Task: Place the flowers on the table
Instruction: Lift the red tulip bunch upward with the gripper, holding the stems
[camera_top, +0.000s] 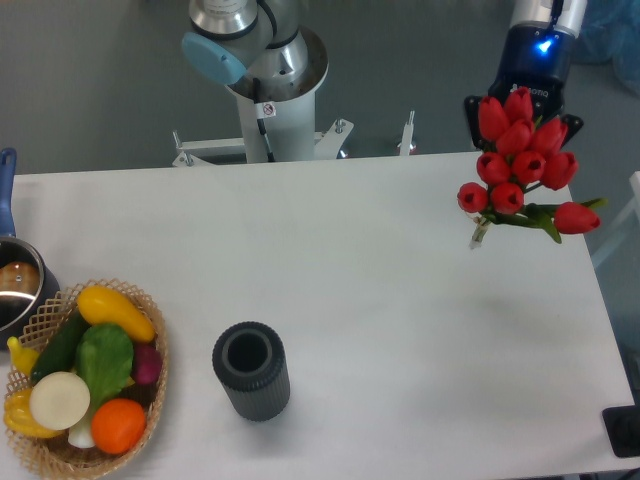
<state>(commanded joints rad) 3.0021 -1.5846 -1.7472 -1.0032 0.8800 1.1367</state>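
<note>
The flowers (522, 160), a bunch of red tulip buds with green leaves and pale stems, hang over the far right end of the white table (350, 300). Their stem ends (478, 236) point down toward the tabletop without clearly touching it. My gripper (520, 118), black with a blue light on its body, sits right behind and above the buds at the top right. It is shut on the flowers, and the buds hide most of its fingers.
A dark ribbed cylinder (250, 370) stands open-topped at the front centre. A wicker basket of vegetables (85, 380) sits at the front left, with a metal pot (15, 285) behind it at the left edge. The arm's base (262, 75) stands beyond the far edge.
</note>
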